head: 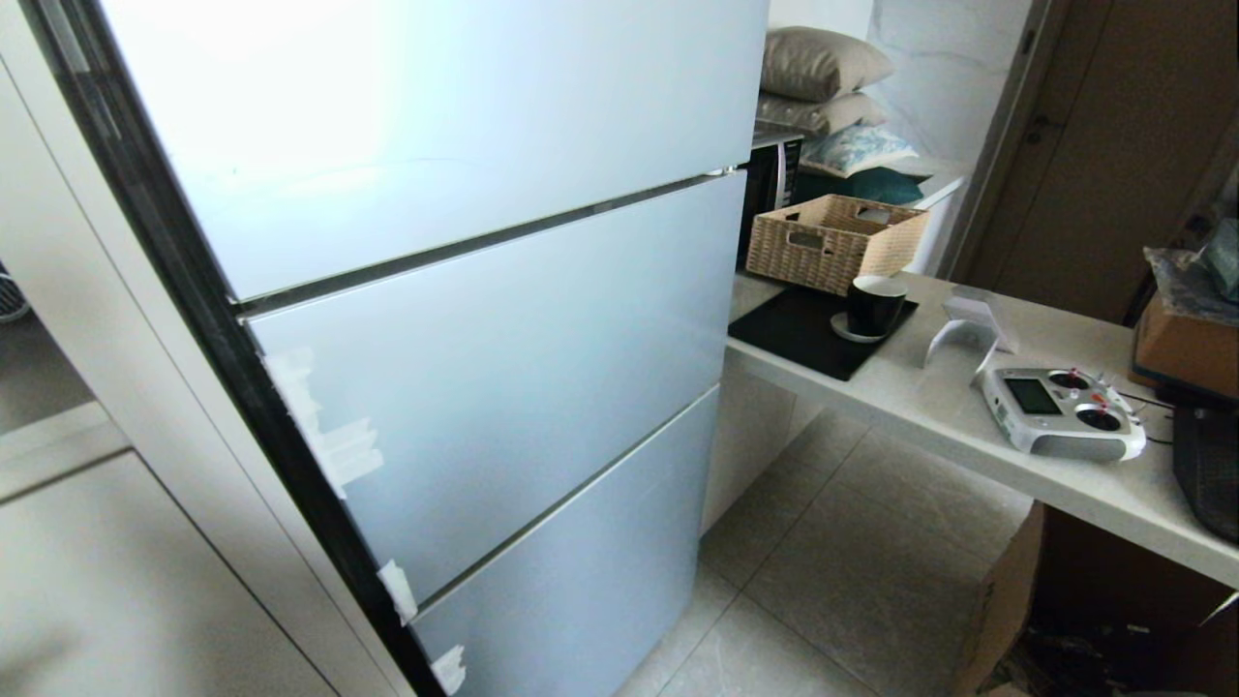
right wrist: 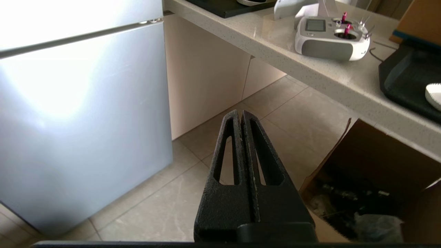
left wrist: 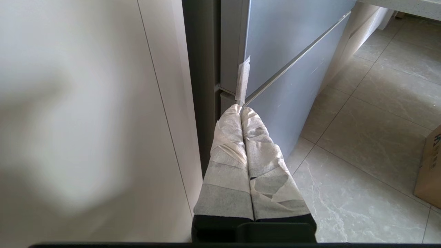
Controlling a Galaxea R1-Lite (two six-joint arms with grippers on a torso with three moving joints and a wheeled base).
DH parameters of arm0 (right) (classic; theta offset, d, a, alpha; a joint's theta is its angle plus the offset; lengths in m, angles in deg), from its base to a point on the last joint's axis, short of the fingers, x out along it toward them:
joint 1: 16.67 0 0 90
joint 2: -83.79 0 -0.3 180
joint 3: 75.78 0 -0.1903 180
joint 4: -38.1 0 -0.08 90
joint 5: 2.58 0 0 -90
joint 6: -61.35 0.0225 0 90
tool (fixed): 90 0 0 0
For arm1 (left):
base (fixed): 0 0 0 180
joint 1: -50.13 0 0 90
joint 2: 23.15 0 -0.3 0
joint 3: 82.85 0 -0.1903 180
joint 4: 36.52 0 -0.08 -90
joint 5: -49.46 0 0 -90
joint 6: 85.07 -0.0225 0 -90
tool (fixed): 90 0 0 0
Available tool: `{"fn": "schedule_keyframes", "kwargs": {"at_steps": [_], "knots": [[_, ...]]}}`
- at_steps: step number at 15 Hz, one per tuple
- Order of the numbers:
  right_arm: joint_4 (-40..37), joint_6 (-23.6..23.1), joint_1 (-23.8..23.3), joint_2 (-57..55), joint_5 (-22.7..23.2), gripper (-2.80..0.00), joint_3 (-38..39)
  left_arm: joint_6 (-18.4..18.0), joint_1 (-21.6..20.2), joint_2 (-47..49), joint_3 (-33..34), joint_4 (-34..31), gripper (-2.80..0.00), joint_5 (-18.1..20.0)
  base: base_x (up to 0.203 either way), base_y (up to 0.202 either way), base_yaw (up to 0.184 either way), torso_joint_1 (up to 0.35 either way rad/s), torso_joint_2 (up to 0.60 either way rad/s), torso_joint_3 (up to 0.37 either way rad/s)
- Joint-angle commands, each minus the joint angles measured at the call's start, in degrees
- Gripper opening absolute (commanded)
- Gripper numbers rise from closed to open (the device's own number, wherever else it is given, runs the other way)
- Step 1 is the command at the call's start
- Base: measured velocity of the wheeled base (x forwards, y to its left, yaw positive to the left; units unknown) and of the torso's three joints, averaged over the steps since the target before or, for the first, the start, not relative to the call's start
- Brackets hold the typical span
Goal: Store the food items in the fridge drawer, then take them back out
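The fridge (head: 484, 319) fills the head view with its frosted blue-grey front panels all closed. The fridge drawer and the food items are hidden. My left gripper (left wrist: 240, 108), its fingers wrapped in pale tape, is shut and empty, hanging low near the fridge's lower left corner (left wrist: 275, 69). My right gripper (right wrist: 239, 113), bare black, is shut and empty too, low over the tiled floor to the right of the fridge's bottom panel (right wrist: 82, 120). Neither arm shows in the head view.
A pale counter (head: 968, 416) runs along the right, carrying a wicker basket (head: 832, 242), a dark cup (head: 874, 305) on a black mat, and a white remote controller (head: 1060, 411). An open cardboard box (right wrist: 372, 179) stands under the counter. A pale cabinet wall (left wrist: 86, 120) flanks the fridge's left.
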Motion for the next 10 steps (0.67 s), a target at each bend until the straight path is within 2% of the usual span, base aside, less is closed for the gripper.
{"fn": "schedule_keyframes", "kwargs": {"at_steps": [1,10], "knots": [[0.03,0.53,0.0,-0.07,-0.07,-2.8,0.01,0.02,-0.01,0.01,-0.03,-0.1,-2.8,-0.02,0.0,0.0,0.0,0.0,0.0,0.0],[0.03,0.56,0.0,-0.07,-0.1,-2.8,0.01,-0.06,0.17,0.06,-0.58,0.55,-2.8,0.12,0.0,0.0,0.0,0.0,0.0,0.0]]}}
